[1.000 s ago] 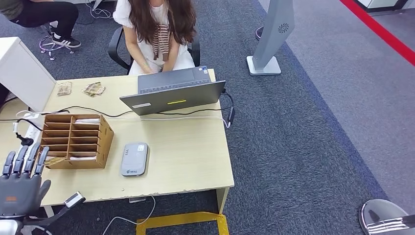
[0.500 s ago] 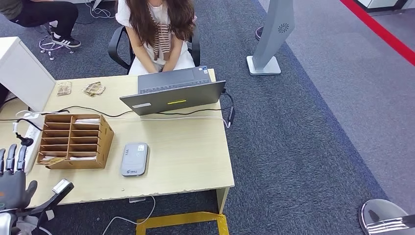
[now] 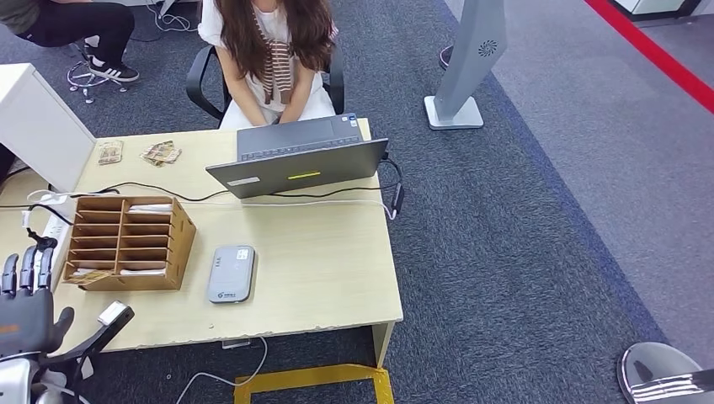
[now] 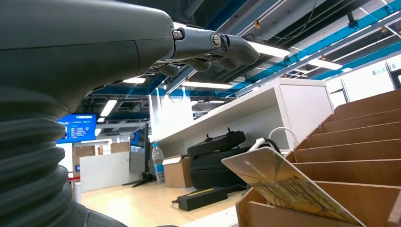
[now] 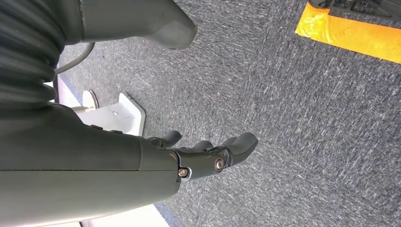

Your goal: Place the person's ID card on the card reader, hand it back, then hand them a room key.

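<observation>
Room key cards [image 3: 135,272] lie in the slots of a wooden organizer [image 3: 128,242] that stands near the left edge of the desk [image 3: 320,269], and one card [image 4: 288,186] sticks out of a lower slot, its printed face tilted up in the left wrist view. I cannot tell which card is the person's ID. Grey card reader [image 3: 231,273] lies flat on the desk just beside the organizer, toward the front edge, with nothing on top of it. An open laptop [image 3: 297,157] stands at the far edge of the desk, and a person [image 3: 271,59] sits on a chair behind it with both hands low in front of the body. Black cables [image 3: 126,188] run across the desk between the laptop and the organizer. Some small paper items [image 3: 160,152] lie near the far left corner. The robot's left hand [image 3: 27,303] is at the front left corner of the desk, raised, with its fingers [image 3: 25,271] straight and apart and the thumb out to the side; it holds nothing and touches nothing. The right hand [image 5: 208,156] hangs over the grey carpet [image 5: 307,118], its fingers a little bent and loose, with nothing in them. A yellow tape line [image 3: 311,379] is on the floor under the front edge of the desk.
</observation>
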`<state>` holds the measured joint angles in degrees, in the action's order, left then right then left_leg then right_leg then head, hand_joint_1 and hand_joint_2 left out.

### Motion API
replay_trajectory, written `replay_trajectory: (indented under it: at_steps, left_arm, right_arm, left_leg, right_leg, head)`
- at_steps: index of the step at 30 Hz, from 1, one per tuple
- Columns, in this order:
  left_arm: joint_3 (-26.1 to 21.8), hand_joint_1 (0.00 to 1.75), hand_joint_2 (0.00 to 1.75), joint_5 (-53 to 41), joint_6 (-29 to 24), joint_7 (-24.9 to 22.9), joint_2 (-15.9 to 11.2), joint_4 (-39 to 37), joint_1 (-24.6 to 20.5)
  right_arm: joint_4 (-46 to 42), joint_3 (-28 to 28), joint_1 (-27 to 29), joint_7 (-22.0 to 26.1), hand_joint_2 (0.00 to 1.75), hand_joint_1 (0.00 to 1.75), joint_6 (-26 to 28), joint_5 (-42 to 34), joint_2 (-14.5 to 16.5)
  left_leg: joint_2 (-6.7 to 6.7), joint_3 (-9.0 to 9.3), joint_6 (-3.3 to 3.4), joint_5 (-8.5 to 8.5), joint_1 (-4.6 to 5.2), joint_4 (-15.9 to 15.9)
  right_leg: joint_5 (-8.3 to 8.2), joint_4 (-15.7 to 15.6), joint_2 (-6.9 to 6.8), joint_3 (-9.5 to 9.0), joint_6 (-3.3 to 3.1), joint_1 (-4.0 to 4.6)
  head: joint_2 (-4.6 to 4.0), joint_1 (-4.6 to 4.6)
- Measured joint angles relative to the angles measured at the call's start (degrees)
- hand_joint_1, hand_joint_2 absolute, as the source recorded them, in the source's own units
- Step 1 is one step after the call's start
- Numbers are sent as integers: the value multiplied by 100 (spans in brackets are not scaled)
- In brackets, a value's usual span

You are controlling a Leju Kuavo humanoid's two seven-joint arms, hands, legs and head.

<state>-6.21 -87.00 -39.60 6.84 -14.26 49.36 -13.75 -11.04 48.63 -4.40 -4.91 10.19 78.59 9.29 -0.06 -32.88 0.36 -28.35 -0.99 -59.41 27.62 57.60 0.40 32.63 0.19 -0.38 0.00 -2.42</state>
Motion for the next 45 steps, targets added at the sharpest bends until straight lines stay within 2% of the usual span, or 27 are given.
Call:
replay_trajectory:
  at_steps: [20, 45]
  left_arm:
    - [0, 0, 175, 96, 0, -70, 269, -272, -298]
    - [0, 0, 175, 15, 0, -211, 314, -751, -623]
  right_arm:
    - [0, 0, -24, 25, 175, 0, -4, 20, -2]
    - [0, 0, -27, 72, 175, 0, -17, 55, -2]
  left_leg:
    - [0, 0, 0, 0, 0, -1]
    - [1, 0, 0, 0, 0, -1]
  right_leg:
    - [-1, 0, 0, 0, 1, 0]
    - [-1, 0, 0, 0, 1, 0]
  head:
    - [0, -1]
    - [0, -1]
